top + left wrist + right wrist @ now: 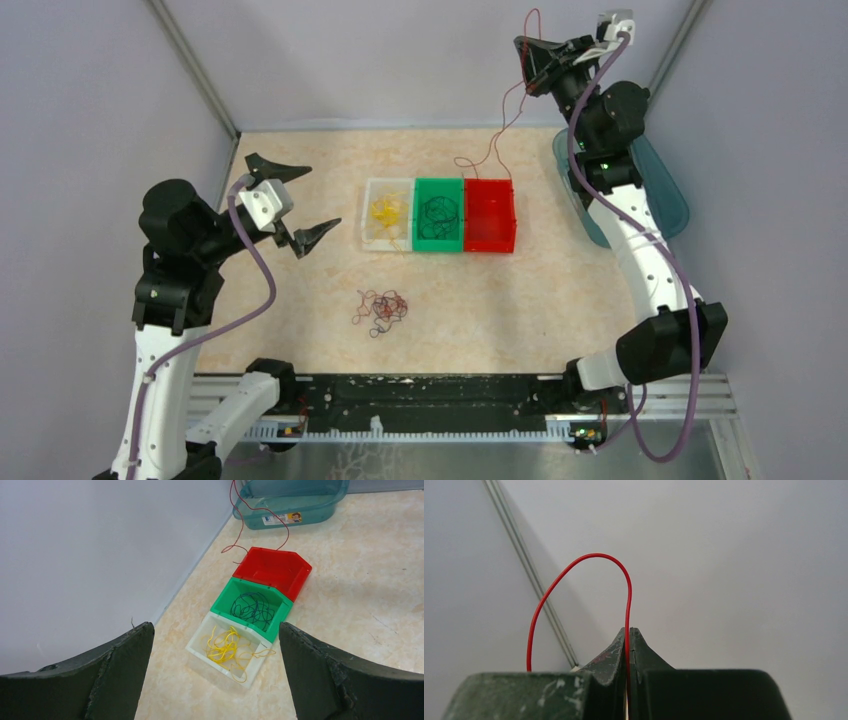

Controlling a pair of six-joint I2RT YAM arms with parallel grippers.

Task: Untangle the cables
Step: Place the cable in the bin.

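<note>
Pinching red cable [596, 555], right claw [629, 630], left claw [215, 625] spread

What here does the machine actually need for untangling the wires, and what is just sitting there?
Part of the job: tangled wire bunch, red wire held aloft, yellow wires, dark wires, white bin, green bin, red bin.
Just lying about: teal tub.

Three bins [437, 246] sit ahead of the left gripper [322, 198], a tangle [380, 310] to its right. A wire [510, 108] hangs from the right gripper [629, 632] behind the bins.
</note>
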